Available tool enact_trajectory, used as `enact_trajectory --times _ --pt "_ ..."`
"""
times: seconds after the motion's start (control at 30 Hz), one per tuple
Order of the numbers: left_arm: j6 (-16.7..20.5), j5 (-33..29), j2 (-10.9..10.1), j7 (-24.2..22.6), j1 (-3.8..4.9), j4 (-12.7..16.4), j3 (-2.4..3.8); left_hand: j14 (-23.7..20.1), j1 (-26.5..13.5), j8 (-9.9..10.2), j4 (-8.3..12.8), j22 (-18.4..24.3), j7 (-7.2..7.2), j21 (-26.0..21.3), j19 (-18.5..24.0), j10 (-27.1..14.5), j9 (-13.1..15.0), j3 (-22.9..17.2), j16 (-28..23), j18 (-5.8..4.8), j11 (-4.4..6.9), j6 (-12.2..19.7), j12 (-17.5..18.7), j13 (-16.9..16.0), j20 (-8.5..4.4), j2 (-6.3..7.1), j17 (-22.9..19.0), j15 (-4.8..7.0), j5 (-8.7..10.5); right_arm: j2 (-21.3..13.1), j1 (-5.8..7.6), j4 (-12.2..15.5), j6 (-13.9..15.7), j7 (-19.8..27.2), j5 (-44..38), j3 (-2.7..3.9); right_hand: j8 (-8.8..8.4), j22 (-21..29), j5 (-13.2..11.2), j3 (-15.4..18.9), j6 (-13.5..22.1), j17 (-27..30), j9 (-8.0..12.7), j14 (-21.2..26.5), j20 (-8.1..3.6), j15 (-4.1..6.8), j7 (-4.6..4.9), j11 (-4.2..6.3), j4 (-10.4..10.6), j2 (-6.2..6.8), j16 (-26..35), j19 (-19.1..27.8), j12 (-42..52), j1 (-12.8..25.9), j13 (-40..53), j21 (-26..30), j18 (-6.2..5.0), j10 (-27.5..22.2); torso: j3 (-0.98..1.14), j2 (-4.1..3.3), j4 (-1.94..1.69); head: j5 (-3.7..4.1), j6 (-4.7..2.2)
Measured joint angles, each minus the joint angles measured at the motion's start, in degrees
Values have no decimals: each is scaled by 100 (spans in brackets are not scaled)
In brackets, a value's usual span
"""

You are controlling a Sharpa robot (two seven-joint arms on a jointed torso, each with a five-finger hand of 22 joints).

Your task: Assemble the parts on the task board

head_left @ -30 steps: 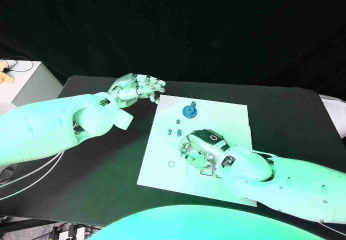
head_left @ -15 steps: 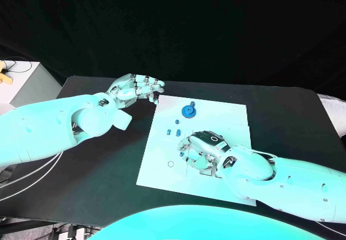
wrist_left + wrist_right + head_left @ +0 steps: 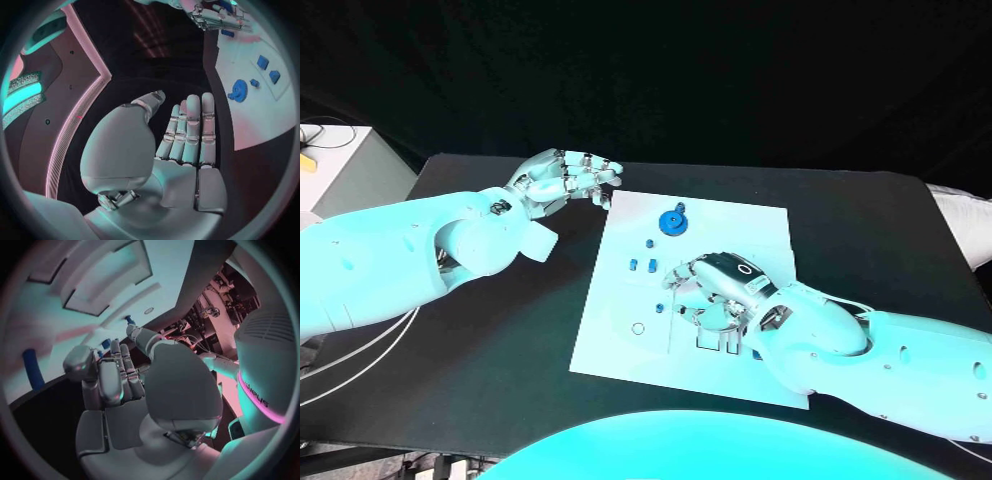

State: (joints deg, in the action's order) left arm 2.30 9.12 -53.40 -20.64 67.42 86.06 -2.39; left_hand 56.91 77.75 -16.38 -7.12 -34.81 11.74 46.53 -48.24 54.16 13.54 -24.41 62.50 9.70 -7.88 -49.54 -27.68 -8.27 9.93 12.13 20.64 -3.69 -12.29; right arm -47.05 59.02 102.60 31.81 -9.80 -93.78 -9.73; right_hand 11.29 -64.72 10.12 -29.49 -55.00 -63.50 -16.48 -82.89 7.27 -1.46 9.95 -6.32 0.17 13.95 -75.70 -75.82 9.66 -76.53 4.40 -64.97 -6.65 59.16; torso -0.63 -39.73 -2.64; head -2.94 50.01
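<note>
Your right hand [image 3: 711, 290] sat curled over the board's [image 3: 747, 225] middle, its grasp untellable; your left hand [image 3: 567, 180], at ten o'clock off the board, was released, gripping nothing.

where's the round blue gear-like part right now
In the head view the round blue gear-like part sits on the far part of the white task board, just beyond two small blue block pieces, between the left hand and right hand.

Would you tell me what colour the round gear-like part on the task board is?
Blue; the round gear-like part shows best in the head view.
</note>
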Motion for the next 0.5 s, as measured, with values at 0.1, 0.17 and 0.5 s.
enact_trajectory --times 0.1,0.17,0.5 --pt "-2 0 -2 2 -3 0 0 0 0 0 0 0 0 0 0 0 0 0 0 0 0 0 0 0 0 0 0 0 0 -206 206 94 -33 41 205 21 -28 -423 0 15 -1 -306 7 -85 -31 35 -27 37 97 1 -222 -296 122 1 1 -438 94 102 -1 5 1 49 0" --pt "-3 0 -2 2 -4 1 0 0 0 0 0 0 0 0 0 0 0 0 0 0 0 0 0 0 0 0 0 0 0 -346 353 123 -100 71 354 24 -34 -549 0 31 -1 -380 8 -85 -33 35 -27 43 113 48 -261 -376 133 48 1 -564 93 109 -4 8 1 77 0" --pt "-9 0 4 3 -19 7 -1 0 0 0 0 9 0 -26 0 0 1 0 0 0 0 0 0 0 0 0 0 0 0 -942 841 12 -817 147 912 41 -156 -476 -157 457 79 -408 15 -85 -54 35 -70 31 219 88 -323 -384 153 89 -38 -466 93 -131 -11 8 2 155 -29"
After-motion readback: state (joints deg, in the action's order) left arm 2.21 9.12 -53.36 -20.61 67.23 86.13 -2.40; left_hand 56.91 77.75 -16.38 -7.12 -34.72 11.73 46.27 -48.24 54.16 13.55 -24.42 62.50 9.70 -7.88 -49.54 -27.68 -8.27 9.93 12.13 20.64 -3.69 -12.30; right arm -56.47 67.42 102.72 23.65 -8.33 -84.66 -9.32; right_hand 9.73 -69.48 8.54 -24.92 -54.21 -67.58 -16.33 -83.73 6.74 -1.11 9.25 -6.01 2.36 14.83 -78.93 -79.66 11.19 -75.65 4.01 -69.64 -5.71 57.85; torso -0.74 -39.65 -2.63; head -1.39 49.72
